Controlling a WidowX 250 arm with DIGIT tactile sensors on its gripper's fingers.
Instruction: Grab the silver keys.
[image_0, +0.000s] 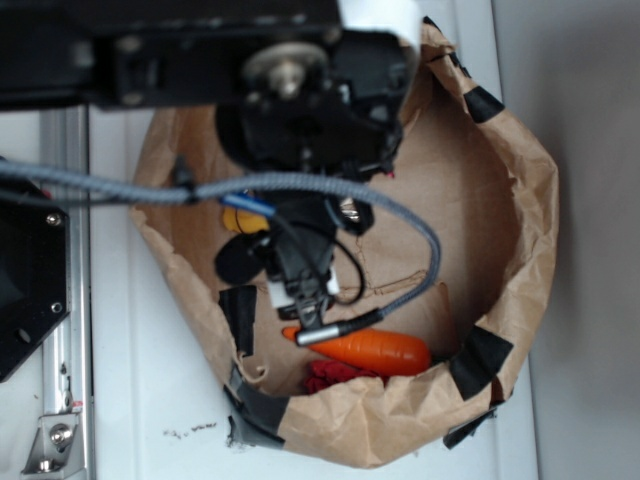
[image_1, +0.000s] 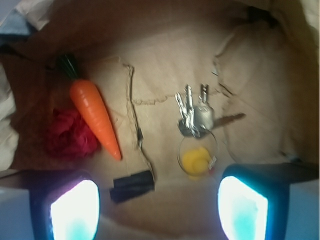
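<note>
A small bunch of shiny silver keys (image_1: 192, 116) lies flat on the brown paper floor of a bag, right of centre in the wrist view. Several slim blades fan toward the far side, a broader grey head sits at their base, and a thin wire ring loops off the near end. A slim dark tag angles out to the right. Nothing grips the bunch.
</note>
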